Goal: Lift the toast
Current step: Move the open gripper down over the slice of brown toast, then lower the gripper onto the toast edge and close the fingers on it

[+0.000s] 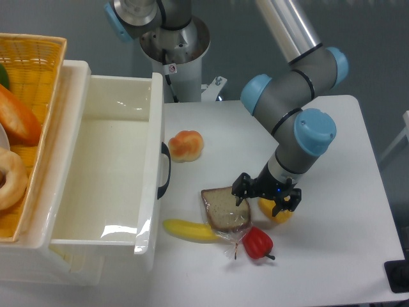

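Jaws (262, 196) spread open, low over the toast's right edge.
Toast (225, 208) flat on the white desk (332, 256) at lower centre of frame — beside banana (188, 231); red pepper (257, 242) just below-right.

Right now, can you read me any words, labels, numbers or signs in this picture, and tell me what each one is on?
No text reads clearly.
Small red-and-white sticker on the robot's base column: too small to read.
Toast wrapper: no label visible.
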Tool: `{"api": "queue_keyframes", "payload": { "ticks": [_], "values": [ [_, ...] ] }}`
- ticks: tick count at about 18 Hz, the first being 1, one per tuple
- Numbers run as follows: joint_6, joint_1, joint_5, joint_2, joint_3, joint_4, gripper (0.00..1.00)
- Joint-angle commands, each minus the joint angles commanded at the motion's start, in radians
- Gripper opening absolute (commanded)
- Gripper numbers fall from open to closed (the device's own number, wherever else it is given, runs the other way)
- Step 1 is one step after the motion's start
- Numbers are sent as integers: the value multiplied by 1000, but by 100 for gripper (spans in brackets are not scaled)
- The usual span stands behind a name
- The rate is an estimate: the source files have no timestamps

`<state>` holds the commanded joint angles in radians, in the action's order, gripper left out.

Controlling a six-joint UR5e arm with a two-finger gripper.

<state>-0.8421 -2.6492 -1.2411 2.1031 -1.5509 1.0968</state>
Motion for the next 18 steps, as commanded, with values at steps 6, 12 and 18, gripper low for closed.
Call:
{"api": "queue_keyframes", "payload": {
  "ticks": [6, 12, 18],
  "values": [
    [-28, 0, 20, 11, -2, 0, 100],
    [-43, 2, 20, 23, -3, 0, 100],
    [-75, 3, 32, 44, 3, 0, 100]
  ]
}}
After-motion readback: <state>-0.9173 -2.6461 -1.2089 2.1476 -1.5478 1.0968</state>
